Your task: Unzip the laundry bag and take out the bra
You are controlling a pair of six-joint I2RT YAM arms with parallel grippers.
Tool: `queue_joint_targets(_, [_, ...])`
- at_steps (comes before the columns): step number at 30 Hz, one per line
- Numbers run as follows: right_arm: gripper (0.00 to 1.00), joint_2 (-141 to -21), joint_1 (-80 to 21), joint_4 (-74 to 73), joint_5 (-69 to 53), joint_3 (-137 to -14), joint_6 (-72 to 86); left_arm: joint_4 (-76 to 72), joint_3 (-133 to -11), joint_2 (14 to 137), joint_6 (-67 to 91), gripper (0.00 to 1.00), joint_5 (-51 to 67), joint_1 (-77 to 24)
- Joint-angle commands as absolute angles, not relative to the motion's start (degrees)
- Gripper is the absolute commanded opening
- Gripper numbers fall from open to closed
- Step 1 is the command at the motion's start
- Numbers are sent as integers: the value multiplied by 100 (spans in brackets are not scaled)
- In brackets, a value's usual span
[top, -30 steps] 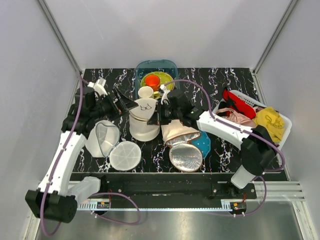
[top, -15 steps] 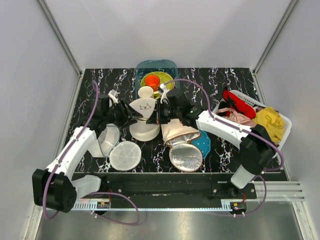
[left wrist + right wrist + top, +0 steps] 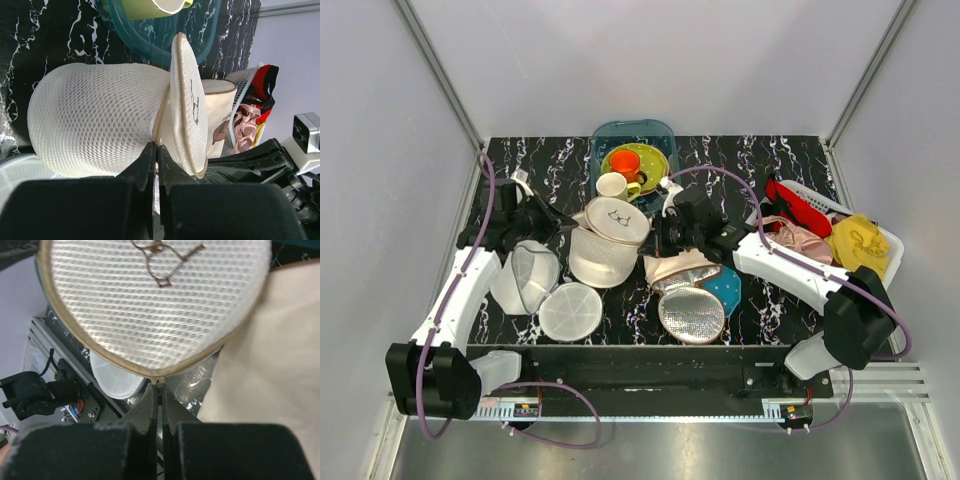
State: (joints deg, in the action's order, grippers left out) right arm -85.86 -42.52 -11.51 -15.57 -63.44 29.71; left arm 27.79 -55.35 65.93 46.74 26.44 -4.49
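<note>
The laundry bag [image 3: 605, 250] is a white mesh dome in the middle of the table, its flat face with the small bra drawing [image 3: 617, 217] turned up. In the left wrist view my left gripper [image 3: 156, 148] is shut on the mesh at the seam between the dome [image 3: 95, 117] and the face [image 3: 192, 107]. Seen from above, the left gripper [image 3: 560, 220] is at the bag's left side. My right gripper [image 3: 159, 385] is shut on the zipper pull at the rim of the face [image 3: 155, 300]; it stands at the bag's right side [image 3: 655, 237]. The bra is hidden.
A cream cylindrical bag [image 3: 680, 268] with its silver lid [image 3: 692, 313] lies right of the laundry bag. A second white mesh bag [image 3: 525, 278] and its round flap [image 3: 570, 310] lie front left. A teal tub of dishes [image 3: 632, 150] stands behind. A white basket [image 3: 880, 235] of garments sits right.
My left gripper has swung in to the bag's left side and shut on its seam. The right gripper has pulled a little to the right, and the bag's face now lies flatter.
</note>
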Motion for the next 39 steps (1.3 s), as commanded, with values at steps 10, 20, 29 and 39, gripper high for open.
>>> queue_joint_targets(10, [0, -8788, -4184, -800, -2039, -6644, 3287, 2916, -6275, 6531, 4351, 97, 2805, -852])
queue_joint_targets(20, [0, -9176, -4184, -624, -2355, -7119, 3437, 2629, -5213, 6222, 4939, 99, 2478, -1582])
queue_joint_targets(29, [0, -9071, -4184, -913, -2137, -6979, 3279, 2065, -4992, 6697, 5010, 20, 2575, -1582])
queue_joint_targets(39, [0, -8658, -3833, -1301, -1881, -6488, 2821, 1995, -4931, 6698, 4992, 0, 2804, -1301])
